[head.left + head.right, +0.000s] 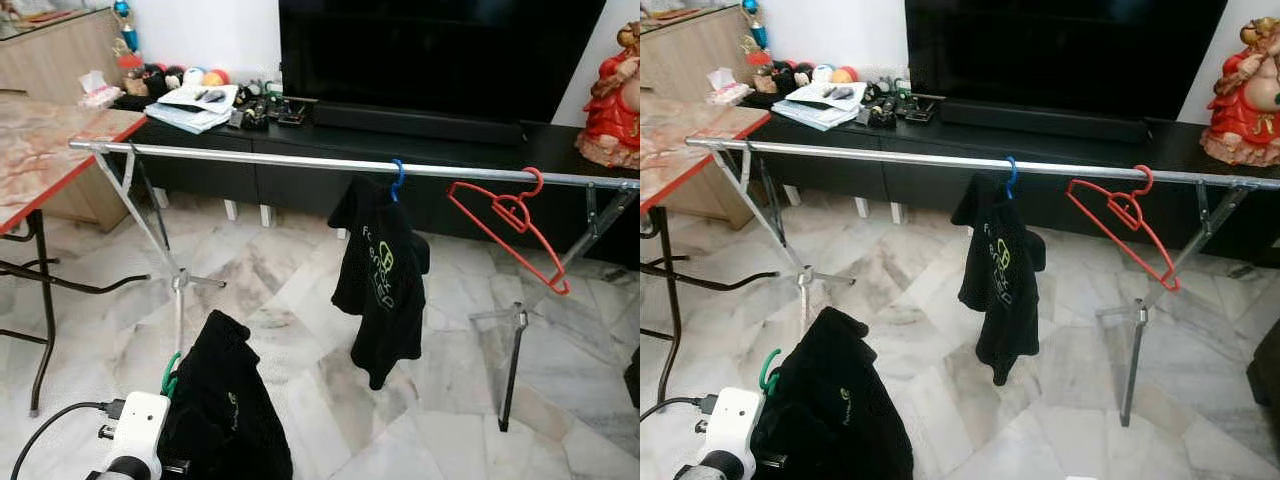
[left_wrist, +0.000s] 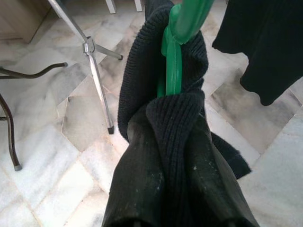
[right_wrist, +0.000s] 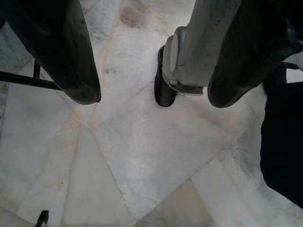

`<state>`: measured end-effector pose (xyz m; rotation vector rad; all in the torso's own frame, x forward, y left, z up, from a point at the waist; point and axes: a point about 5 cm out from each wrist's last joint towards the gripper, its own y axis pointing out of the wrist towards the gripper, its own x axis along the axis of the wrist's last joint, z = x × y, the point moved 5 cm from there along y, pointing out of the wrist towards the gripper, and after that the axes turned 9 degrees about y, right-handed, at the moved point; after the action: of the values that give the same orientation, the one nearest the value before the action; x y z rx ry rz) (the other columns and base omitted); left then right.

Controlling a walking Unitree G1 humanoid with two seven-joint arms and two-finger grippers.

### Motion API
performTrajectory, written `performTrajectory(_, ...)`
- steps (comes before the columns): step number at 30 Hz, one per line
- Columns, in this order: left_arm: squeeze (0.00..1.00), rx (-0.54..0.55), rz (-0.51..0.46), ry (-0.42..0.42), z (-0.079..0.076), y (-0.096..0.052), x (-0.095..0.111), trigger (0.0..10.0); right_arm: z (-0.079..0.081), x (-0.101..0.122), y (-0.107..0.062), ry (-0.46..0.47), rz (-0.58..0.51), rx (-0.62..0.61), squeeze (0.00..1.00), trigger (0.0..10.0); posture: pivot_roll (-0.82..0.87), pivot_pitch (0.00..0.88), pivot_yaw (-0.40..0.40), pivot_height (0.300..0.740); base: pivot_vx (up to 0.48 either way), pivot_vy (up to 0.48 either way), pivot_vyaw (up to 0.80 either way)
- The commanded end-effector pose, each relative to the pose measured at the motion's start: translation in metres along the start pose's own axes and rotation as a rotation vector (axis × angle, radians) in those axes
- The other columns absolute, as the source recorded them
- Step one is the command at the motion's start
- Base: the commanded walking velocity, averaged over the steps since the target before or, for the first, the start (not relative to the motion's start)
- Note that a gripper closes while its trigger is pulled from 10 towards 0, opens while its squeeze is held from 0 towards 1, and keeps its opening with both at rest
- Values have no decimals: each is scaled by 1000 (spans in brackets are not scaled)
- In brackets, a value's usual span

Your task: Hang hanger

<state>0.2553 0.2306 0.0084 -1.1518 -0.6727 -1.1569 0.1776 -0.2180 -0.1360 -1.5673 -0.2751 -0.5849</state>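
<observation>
Risk assessment, carry phase: my left tool [image 2: 180, 189] has its fingers closed on the black knit garment bunched over the green hanger [image 2: 176, 56], held low at the robot's left, well short of the silver rail [image 1: 300, 160]. I judge the grip bears on cloth rather than plastic, so the hanger could twist or slip as I lift, and its hook [image 1: 170, 375] may meet the rail at the wrong angle. The hung black shirt [image 1: 382, 280] and empty red hanger [image 1: 510, 235] crowd the right half. My right tool [image 3: 151, 101] hangs spread open, empty, over the marble floor [image 3: 142, 156].
</observation>
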Motion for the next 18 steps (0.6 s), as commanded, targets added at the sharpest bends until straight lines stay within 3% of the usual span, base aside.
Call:
performTrajectory(1, 0, 17, -21, -20, 5, -1, 6, 10000, 5, -2, 0, -1, 9, 11, 0, 10000, -49, 74, 18, 740, 251, 0, 0)
performTrajectory(5, 0, 18, -23, -28, 4, -1, 6, 10000, 12, 1, 1, -17, 7, 26, 0, 10000, -49, 75, 15, 740, 271, 0, 0)
performTrajectory(18, 0, 9, -31, -39, 0, 0, 9, 10000, 13, 2, 2, -27, 7, 33, 0, 10000, -50, 77, 14, 740, 344, 0, 0)
